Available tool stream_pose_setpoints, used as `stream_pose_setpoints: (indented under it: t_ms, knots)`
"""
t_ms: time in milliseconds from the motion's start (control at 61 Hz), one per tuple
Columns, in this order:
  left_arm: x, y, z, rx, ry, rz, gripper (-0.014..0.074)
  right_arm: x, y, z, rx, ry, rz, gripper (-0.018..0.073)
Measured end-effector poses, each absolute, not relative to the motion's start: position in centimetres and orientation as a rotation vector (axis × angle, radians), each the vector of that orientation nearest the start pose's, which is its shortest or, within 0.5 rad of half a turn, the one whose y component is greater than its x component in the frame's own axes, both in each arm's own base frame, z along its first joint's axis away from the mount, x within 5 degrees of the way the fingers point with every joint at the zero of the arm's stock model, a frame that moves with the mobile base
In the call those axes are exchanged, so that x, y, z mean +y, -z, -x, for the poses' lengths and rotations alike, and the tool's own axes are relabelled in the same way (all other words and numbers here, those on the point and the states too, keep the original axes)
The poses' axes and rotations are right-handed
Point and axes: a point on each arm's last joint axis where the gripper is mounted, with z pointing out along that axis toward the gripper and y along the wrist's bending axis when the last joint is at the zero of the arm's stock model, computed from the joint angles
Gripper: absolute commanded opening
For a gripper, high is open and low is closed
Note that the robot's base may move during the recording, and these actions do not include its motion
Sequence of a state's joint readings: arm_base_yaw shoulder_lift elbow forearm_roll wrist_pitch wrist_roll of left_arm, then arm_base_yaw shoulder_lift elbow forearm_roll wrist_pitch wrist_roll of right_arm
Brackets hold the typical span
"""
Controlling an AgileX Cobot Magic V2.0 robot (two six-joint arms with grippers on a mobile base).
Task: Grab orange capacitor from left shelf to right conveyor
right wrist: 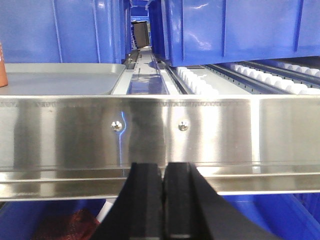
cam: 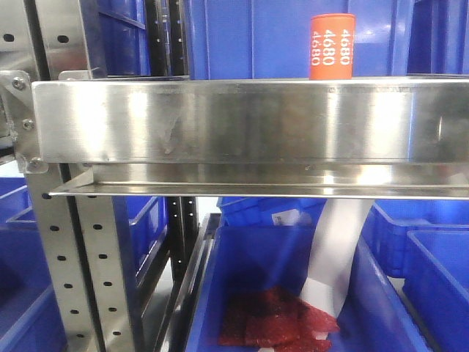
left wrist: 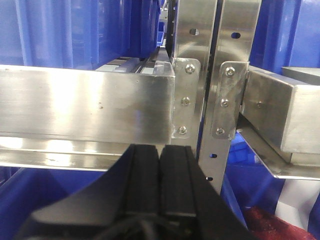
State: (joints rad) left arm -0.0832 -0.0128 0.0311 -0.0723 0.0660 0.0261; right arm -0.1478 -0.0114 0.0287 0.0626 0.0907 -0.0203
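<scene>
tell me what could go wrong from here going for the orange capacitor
1. Both the left claw and right claw sit shut, low in front of the shelf lip; reaching straight in could strike it.
2. The orange capacitor stands upright with its base hidden behind that lip, so a clumsy approach might topple it.

Capacitor [cam: 331,46] upright on the shelf [cam: 249,121], right of centre, bins [cam: 249,37] behind and beneath.

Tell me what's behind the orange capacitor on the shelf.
Blue bin walls stand behind the orange capacitor. The shelf's front lip covers its base in the front view.
</scene>
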Motion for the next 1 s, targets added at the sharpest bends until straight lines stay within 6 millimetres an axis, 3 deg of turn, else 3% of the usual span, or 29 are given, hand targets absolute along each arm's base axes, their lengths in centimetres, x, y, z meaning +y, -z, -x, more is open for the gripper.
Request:
stream_pose_setpoints:
  t_ms: [999]
  knots:
    - [-0.52, -19.74, -5.65, 1.568, 0.105, -0.033, -0.0127, -0.80, -19.83, -5.62, 1.558, 0.080, -0.145, 0.0054]
